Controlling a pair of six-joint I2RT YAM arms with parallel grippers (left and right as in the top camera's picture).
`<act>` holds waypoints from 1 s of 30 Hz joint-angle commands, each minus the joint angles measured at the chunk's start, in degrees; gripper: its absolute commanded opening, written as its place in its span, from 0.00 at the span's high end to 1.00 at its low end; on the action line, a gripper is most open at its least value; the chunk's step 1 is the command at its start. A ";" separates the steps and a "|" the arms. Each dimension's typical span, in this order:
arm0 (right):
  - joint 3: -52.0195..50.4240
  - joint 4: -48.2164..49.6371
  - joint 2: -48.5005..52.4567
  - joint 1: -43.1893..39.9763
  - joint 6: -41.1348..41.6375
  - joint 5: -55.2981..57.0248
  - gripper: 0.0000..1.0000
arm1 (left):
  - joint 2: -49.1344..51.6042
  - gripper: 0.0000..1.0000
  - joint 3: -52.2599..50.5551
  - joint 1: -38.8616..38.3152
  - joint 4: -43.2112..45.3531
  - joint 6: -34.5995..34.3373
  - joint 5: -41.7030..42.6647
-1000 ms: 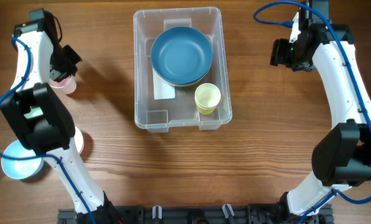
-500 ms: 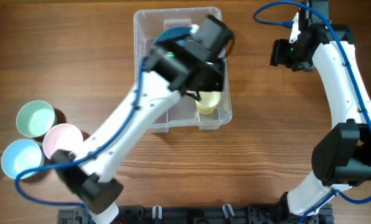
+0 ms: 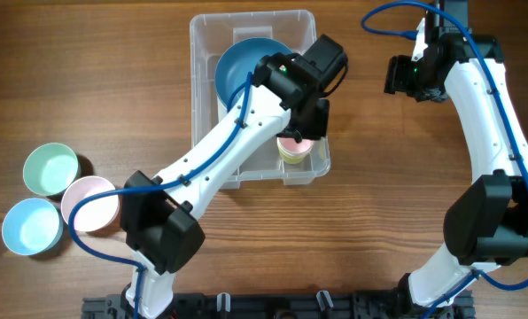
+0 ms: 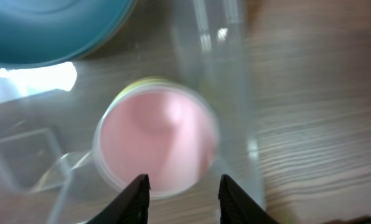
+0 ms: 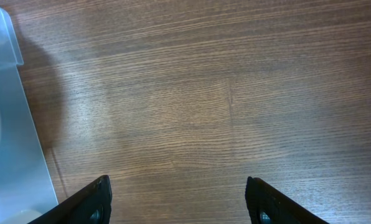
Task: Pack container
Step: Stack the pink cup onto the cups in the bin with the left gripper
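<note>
At the left edge of the bench (image 3: 379,221), a green bowl (image 3: 51,169), a pale blue bowl (image 3: 32,226) and a pink bowl (image 3: 91,204) sit clustered. At centre back stands the clear container (image 3: 194,89). It holds a large blue bowl (image 3: 237,71) and, in its near right corner, a pink cup (image 4: 155,140) nested in a yellow cup (image 3: 292,157). My left gripper (image 4: 182,199) hovers just above the pink cup, fingers parted, gripping nothing. My right gripper (image 5: 182,202) is spread wide over bare bench to the container's right.
</note>
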 commanded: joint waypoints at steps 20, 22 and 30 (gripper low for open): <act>0.15 0.00 0.72 -0.02 1.01 -0.50 0.30 | -24.52 0.25 -43.82 60.85 8.09 0.48 -1.66; 0.15 -0.02 0.72 -0.02 1.01 -0.52 0.30 | -24.46 0.25 -51.21 60.81 15.06 0.44 -1.60; 0.15 -0.13 0.72 -0.02 0.98 -0.50 0.30 | -20.24 0.28 -56.52 60.81 24.76 0.39 -5.92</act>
